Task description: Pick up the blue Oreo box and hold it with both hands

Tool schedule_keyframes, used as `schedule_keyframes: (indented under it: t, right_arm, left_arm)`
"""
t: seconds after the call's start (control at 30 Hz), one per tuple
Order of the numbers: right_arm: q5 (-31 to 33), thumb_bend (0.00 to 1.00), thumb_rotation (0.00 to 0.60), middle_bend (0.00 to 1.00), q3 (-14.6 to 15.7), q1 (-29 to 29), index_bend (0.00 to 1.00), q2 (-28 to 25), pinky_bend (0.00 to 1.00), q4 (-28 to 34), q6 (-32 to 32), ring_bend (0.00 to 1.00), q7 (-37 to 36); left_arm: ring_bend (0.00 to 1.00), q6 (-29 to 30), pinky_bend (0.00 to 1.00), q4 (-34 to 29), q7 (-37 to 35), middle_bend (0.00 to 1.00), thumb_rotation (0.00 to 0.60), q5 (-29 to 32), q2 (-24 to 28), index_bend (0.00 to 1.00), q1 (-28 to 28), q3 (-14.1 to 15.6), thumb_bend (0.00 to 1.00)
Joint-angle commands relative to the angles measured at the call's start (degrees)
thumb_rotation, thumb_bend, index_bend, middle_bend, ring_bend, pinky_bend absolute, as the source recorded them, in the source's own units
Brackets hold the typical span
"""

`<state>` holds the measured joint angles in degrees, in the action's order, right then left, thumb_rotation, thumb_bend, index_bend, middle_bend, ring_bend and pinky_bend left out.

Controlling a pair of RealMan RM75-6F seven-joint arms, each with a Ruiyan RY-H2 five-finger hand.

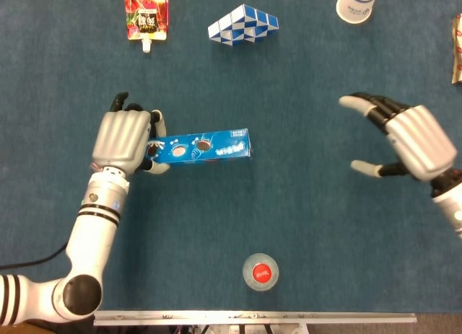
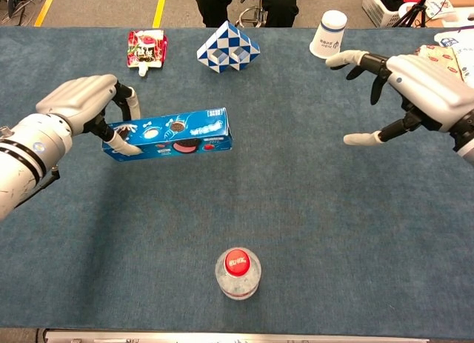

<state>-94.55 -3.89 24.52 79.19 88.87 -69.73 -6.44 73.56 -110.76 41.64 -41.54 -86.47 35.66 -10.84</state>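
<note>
The blue Oreo box (image 1: pixel 206 146) (image 2: pixel 178 132) hangs lengthwise above the table, left of centre. My left hand (image 1: pixel 126 141) (image 2: pixel 85 104) grips its left end, thumb on the near side and fingers on the far side. My right hand (image 1: pixel 408 138) (image 2: pixel 415 87) is open at the right, fingers spread and pointing left toward the box, well apart from its free right end.
A clear bottle with a red cap (image 1: pixel 260 272) (image 2: pixel 237 272) stands near the front edge. Along the back lie a red snack pouch (image 1: pixel 146 14), a blue-and-white folding puzzle (image 1: pixel 243 23) and a white paper cup (image 1: pixel 357 3). A wrapped packet (image 2: pixel 441 70) lies behind my right hand.
</note>
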Motion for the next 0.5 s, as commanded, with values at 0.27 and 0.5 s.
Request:
schedule_keyframes:
  t: [0.27, 0.5]
  right_arm:
    - [0.0, 0.0, 0.6, 0.18, 0.4, 2.6, 0.18, 3.9, 0.45, 0.4, 2.6, 0.22, 3.0]
    - [0.1, 0.0, 0.6, 0.18, 0.0, 4.1, 0.18, 7.7, 0.44, -1.2, 2.8, 0.22, 3.6]
  left_arm:
    - [0.29, 0.2, 0.09, 1.2, 1.1, 0.68, 0.6, 3.8, -2.2, 0.64, 2.6, -1.7, 0.06]
    - [0.29, 0.4, 0.09, -0.1, 0.6, 0.68, 0.6, 6.2, -2.4, 0.64, 4.0, -3.5, 0.06]
